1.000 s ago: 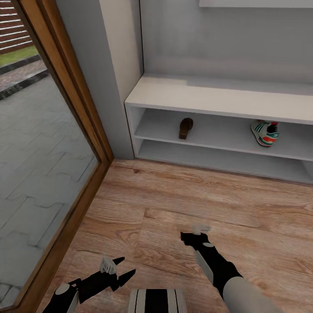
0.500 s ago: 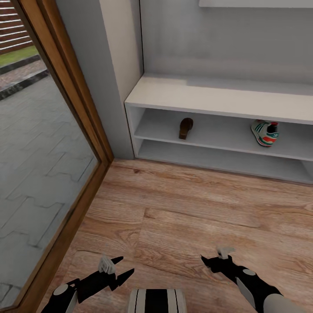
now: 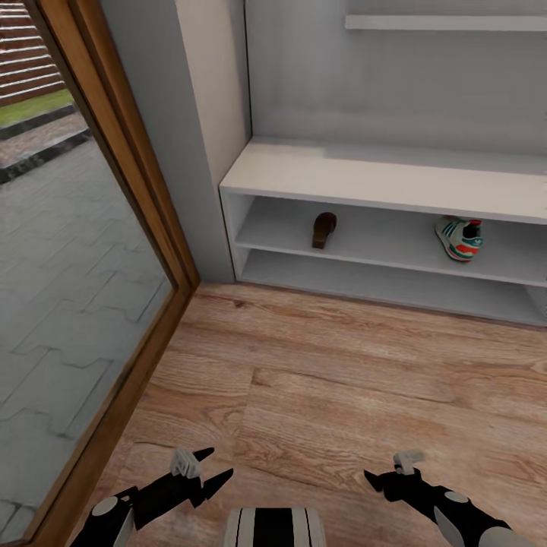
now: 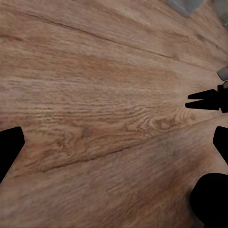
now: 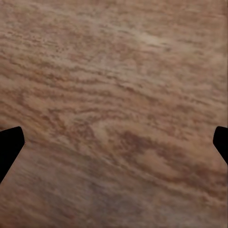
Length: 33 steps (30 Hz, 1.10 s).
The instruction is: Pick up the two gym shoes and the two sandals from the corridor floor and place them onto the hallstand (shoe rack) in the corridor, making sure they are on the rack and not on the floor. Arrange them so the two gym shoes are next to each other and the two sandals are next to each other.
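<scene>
The pale grey hallstand stands against the far wall. On its upper open shelf lie one brown sandal towards the left and one white gym shoe with green stripes towards the right, well apart. The corridor floor in front of it is bare wood plank. My left gripper hovers low over the floor near me, open and empty. My right gripper is likewise low and near, open, with nothing between its fingers. In the left wrist view the right gripper shows beyond my left gripper.
A glass door in a wooden frame runs along the left, with paving outside. A grey wall corner meets the hallstand's left end. A wall shelf hangs above the bench. My own base is at the bottom edge.
My right arm has drawn back towards me and to the right, dropping lower in the head view. The head view has shifted slightly, showing more wall. The left arm has stayed still.
</scene>
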Tool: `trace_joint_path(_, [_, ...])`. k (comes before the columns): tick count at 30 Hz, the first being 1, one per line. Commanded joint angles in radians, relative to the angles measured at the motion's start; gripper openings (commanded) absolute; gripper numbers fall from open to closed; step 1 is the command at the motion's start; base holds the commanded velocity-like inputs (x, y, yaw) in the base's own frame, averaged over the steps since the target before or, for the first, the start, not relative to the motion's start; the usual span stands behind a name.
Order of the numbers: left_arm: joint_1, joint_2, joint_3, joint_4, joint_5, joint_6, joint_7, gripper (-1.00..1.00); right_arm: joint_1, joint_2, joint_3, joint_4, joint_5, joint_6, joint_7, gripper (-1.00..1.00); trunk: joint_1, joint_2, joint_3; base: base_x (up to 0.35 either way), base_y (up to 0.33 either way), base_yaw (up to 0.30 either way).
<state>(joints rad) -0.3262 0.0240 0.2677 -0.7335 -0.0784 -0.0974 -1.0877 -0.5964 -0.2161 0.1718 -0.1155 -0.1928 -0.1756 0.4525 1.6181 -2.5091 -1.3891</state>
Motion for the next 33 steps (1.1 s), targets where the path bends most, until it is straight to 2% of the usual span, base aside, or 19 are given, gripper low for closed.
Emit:
trace_joint_path(1, [-0.001,0.0,0.005,0.0,-0.009,-0.009,-0.003,1.0,0.0,0.001,0.009,0.002,-0.009,-0.004,0.001,1.0,-0.001,0.0,0.003,0.0,0.0,0.0])
trace_joint_path(6, [-0.001,0.001,0.005,0.0,-0.009,-0.009,0.004,1.0,0.001,0.003,0.009,0.003,-0.008,-0.004,-0.001,1.0,-0.003,0.001,0.023,0.0,0.0,0.0])
trace_joint_path(13, [-0.001,0.001,0.004,0.0,-0.006,-0.01,0.056,1.0,0.002,0.003,0.009,0.003,-0.008,-0.011,-0.001,1.0,-0.006,0.003,0.052,0.0,0.0,-0.051])
trace_joint_path(26, [-0.001,0.003,0.004,0.0,-0.007,-0.01,0.091,1.0,0.019,-0.003,0.008,0.003,-0.01,-0.06,-0.002,1.0,-0.012,0.006,0.114,0.0,0.0,-0.19])
trace_joint_path(33, [0.002,0.004,0.019,0.0,-0.006,-0.012,0.149,1.0,0.038,-0.005,0.007,0.003,-0.01,-0.066,-0.002,1.0,-0.015,0.008,0.148,0.0,0.0,-0.209])
